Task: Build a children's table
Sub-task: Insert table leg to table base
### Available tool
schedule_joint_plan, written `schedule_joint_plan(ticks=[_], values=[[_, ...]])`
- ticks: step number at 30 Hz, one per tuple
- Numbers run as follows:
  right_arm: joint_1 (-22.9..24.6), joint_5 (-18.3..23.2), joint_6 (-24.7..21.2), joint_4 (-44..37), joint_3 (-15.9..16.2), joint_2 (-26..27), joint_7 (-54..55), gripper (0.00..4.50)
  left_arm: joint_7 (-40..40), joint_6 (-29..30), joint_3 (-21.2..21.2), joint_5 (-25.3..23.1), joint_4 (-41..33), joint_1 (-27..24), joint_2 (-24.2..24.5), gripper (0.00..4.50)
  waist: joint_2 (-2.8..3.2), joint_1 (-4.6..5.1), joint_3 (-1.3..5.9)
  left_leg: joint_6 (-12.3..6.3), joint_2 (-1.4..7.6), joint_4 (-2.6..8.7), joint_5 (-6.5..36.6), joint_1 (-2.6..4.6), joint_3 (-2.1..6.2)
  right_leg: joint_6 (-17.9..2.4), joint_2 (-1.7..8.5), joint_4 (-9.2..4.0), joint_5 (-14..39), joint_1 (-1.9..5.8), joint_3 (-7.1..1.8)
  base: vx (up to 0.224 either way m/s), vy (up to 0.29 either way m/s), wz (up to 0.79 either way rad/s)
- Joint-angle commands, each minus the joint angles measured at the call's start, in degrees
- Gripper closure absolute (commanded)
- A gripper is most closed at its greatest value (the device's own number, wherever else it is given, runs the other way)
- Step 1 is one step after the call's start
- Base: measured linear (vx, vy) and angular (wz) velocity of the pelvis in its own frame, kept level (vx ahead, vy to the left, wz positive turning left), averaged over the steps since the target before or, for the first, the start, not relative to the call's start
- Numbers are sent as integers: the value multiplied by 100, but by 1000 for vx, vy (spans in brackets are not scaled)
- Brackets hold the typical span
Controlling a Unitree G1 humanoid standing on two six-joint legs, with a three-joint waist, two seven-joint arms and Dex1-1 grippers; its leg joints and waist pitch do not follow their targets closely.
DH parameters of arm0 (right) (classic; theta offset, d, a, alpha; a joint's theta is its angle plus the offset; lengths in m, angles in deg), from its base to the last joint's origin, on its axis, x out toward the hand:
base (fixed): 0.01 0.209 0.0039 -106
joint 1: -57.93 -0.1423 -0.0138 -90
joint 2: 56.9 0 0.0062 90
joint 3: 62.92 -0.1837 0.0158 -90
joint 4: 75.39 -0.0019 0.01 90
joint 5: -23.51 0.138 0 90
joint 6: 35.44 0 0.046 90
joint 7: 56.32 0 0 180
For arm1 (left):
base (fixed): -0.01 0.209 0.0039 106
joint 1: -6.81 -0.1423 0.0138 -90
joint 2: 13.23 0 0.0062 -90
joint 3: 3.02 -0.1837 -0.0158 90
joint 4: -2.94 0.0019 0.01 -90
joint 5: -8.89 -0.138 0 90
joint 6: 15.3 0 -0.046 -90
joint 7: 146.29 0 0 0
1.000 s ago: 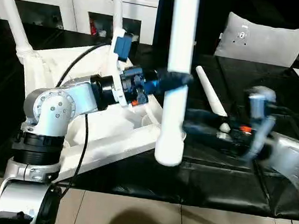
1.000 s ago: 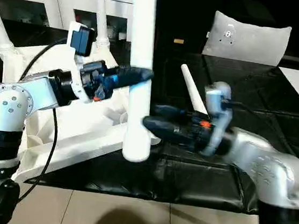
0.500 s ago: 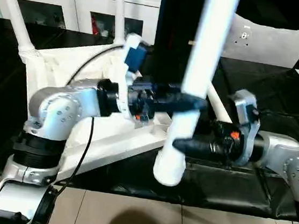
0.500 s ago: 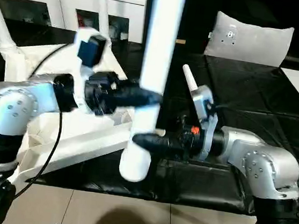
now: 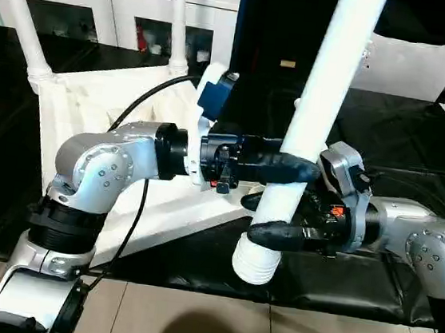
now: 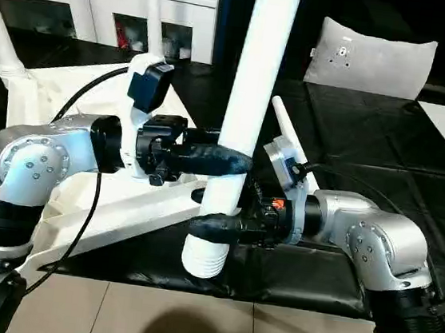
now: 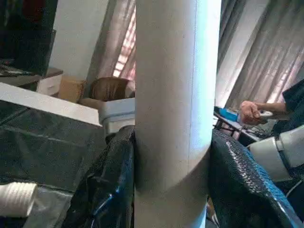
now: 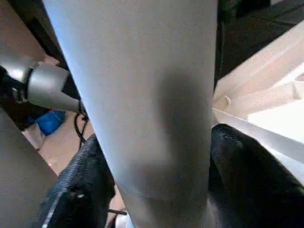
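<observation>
The white table top lies upside down and tilted on the black table, with two legs standing up from its far sockets. A third leg lies on the black cover behind my arms. My left gripper is shut on a fourth leg, which leans to the right at its top, ribbed end down. Lower on that leg, just above the ribbed end, my right gripper is shut on it, its black fingers pressed to both sides.
A grey-white cushion stands at the back right and a white cabinet runs along the back left. The black table cover ends at a tiled floor near me. A person's hand is far off in the left wrist view.
The held leg went from upright to leaning right and shifted right with my left arm. My right gripper came in from the right and closed around the leg's lower end.
</observation>
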State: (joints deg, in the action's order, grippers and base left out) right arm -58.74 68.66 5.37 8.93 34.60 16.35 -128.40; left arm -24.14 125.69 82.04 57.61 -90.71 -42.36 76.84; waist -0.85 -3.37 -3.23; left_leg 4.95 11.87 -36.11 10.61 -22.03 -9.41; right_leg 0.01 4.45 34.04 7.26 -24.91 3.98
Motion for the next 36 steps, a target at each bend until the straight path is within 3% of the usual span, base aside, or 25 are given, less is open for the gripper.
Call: schedule_joint_plan(ticks=[1,13,20,24,27,32,36], values=[[-49,-75,73,35,63,-18,-94,148,32,-82,1,-51,-46,141,-37,266,-110,-2,422,-134,11,407,1150,39,-45,-393,219,-501,3109,352,-109,0,0,0],[-6,-118,57,39,159,0,-138,241,-24,-157,-52,-157,3,164,-6,266,-100,-2,421,-147,11,407,1182,43,-40,-388,213,-506,3130,342,-105,0,0,0],[-6,-136,80,71,176,10,-111,251,71,-108,-182,-374,-15,139,98,266,-99,3,420,-146,11,411,1192,40,-38,-402,210,-498,3116,347,-103,0,0,0],[35,-163,61,37,184,8,-85,252,164,49,-60,-186,-27,119,4,266,-73,-3,423,-136,15,410,1194,48,-36,-437,216,-492,3071,346,-108,0,0,0],[56,-162,56,27,184,5,-69,252,324,60,37,-154,19,142,-88,196,-91,0,424,-148,15,409,1184,41,-40,-466,213,-489,3021,352,-107,0,0,0],[109,-203,83,20,177,33,-4,258,430,-82,-35,-317,16,121,-113,164,-92,2,422,-153,9,408,1205,36,-36,-411,210,-511,3098,353,-100,0,0,0],[141,-570,364,181,220,227,415,259,447,-286,-166,-496,-79,33,-148,131,-86,7,426,-111,17,411,1195,37,-29,-377,225,-513,3129,334,-103,0,0,0]])
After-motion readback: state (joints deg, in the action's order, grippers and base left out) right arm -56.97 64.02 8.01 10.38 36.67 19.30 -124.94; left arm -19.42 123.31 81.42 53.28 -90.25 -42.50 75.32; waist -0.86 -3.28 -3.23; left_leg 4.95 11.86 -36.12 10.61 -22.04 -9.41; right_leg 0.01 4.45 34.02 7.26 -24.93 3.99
